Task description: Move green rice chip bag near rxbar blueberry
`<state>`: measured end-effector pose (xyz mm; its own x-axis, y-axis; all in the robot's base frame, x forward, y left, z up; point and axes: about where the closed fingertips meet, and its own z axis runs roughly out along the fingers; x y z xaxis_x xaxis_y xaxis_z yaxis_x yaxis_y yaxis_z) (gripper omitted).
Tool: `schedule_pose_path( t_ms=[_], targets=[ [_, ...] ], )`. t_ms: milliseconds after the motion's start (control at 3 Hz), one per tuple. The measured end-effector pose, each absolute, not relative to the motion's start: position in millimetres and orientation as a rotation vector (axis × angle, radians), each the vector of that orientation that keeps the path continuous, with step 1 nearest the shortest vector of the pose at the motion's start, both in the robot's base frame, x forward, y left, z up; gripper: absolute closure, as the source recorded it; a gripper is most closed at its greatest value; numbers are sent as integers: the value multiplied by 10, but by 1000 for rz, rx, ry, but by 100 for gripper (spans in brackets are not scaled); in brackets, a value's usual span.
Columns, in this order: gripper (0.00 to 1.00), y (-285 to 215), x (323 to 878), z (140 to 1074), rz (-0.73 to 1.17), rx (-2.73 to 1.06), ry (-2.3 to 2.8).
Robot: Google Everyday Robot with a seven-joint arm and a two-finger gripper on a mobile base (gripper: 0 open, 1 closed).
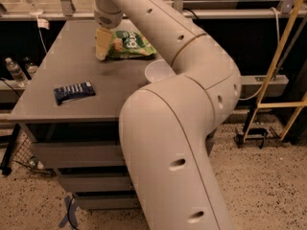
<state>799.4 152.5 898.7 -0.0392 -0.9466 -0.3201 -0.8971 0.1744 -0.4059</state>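
Gripper (pixel 102 46) poised at green rice chip bag (pixel 132 44)

Seen at the bag's left end, toward the back of the surface (pixel 62 66); clenched or released, impossible to tell. Well apart, near the front left: rxbar blueberry (pixel 74 92). Best to pinch the crinkly edge firmly, lift just clear, swing forward-left, and set down just beside the bar without covering it.

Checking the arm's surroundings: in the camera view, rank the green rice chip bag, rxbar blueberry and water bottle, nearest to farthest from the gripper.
1. green rice chip bag, right beside the gripper, at the table back.
2. rxbar blueberry, table's front left.
3. water bottle, beyond the table's left edge.
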Motion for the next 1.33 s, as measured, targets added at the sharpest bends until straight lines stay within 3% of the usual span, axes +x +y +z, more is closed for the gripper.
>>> schedule_pose_path(
  t_ms=[333, 667, 1333],
  targets=[
    [0, 1623, 8051, 8821, -57, -1742, 1955],
    [16, 1673, 8085, 8673, 0, -1757, 1966],
    [62, 1656, 8093, 8759, 91, -1754, 1916]
  ],
)
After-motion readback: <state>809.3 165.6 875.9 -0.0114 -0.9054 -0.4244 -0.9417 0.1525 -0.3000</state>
